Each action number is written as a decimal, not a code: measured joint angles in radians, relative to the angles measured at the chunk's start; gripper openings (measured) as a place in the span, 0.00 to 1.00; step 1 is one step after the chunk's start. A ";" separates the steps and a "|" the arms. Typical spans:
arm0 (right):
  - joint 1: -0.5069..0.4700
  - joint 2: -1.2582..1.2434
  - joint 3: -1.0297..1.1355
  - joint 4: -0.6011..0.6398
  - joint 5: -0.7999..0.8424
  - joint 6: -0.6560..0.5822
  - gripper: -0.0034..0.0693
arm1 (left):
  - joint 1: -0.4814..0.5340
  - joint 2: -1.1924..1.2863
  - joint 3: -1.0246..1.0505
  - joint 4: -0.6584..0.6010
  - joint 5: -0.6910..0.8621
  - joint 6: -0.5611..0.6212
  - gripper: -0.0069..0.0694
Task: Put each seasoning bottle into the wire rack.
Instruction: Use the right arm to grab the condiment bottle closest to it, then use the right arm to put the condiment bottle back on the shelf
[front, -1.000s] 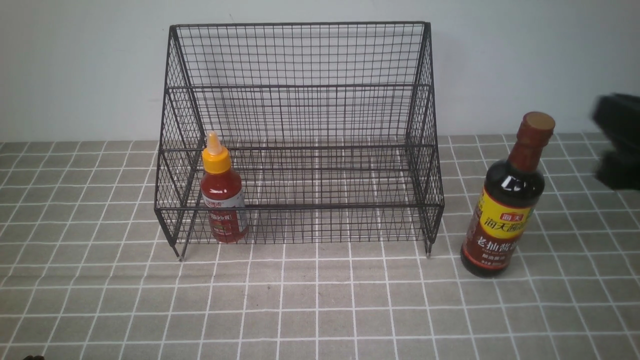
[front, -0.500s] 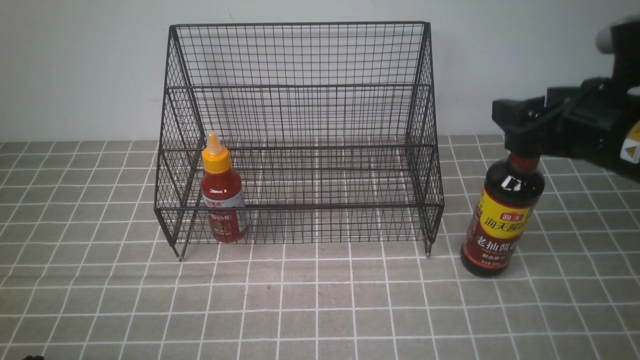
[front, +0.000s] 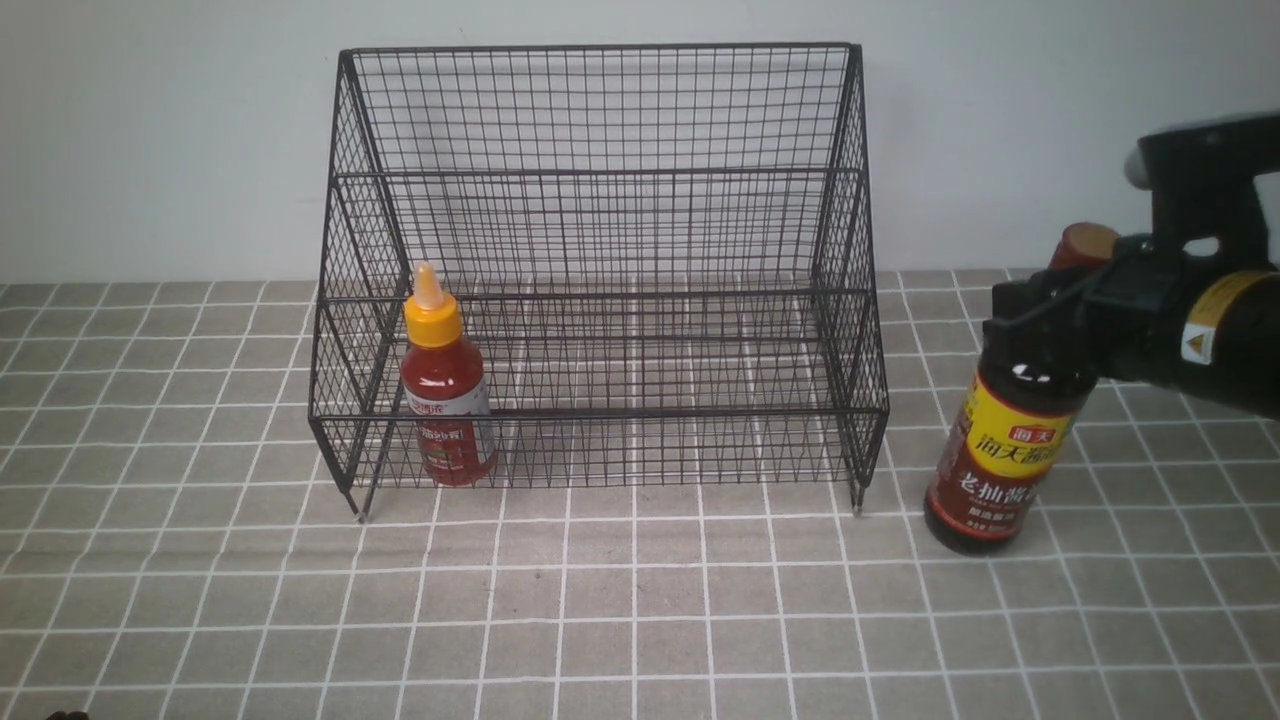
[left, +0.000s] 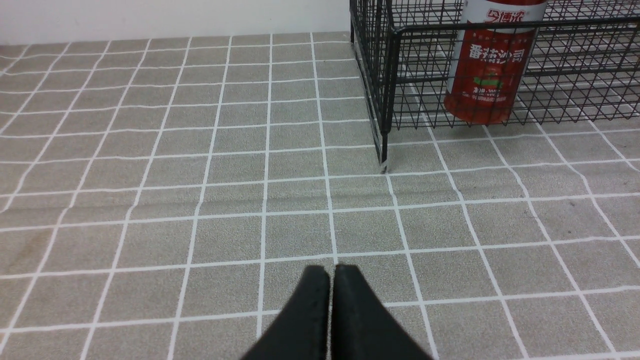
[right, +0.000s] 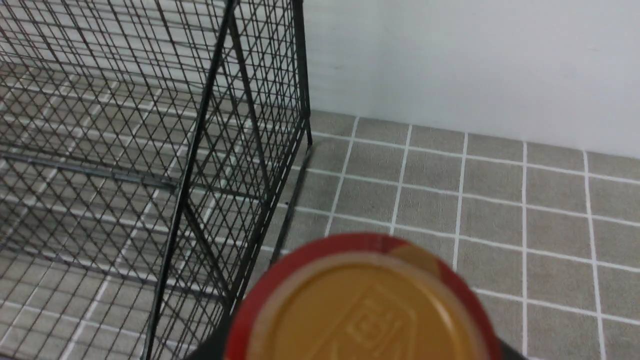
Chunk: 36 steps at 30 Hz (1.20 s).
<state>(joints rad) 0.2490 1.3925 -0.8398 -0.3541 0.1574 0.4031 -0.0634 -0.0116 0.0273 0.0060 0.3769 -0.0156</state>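
Soy-sauce bottle (front: 1005, 450), dark with a yellow-and-red label, stands on the checked tablecloth (front: 640, 620) outside the wire rack (front: 600, 170), just to the right of its front right leg. Its base sits on the same tiles as before. A second ago the right arm was only a blur at the right edge. Half a second ago the right gripper (front: 1035, 315) lay across the top of the bottle and hid the cap. Now it sits lower, at the neck, and the brown cap (right: 367, 310) shows above and behind it. Whether its pincer presses the neck or merely stands around it, I cannot tell.

The left gripper (left: 331, 280) hangs low over the cloth, near side of the rack's front left leg, its pincer pressed together on nothing.

Farther back, the red sauce bottle (front: 445, 400) stands upright in the rack's lowest tier at the left end, unmoved.

Count: two bottles, one inside the rack and one outside; one rack; two grippers.
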 joint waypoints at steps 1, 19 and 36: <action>0.000 -0.020 0.006 0.000 0.019 -0.005 0.42 | 0.000 0.000 0.000 0.000 0.000 0.000 0.08; 0.033 -0.198 -0.362 -0.010 0.128 -0.024 0.42 | 0.000 0.000 0.000 0.000 0.000 0.000 0.08; 0.203 0.231 -0.735 -0.030 0.102 -0.011 0.42 | 0.000 0.000 0.000 0.000 0.000 0.000 0.08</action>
<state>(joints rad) 0.4517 1.6237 -1.5753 -0.3845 0.2595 0.3924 -0.0634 -0.0116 0.0273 0.0060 0.3769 -0.0156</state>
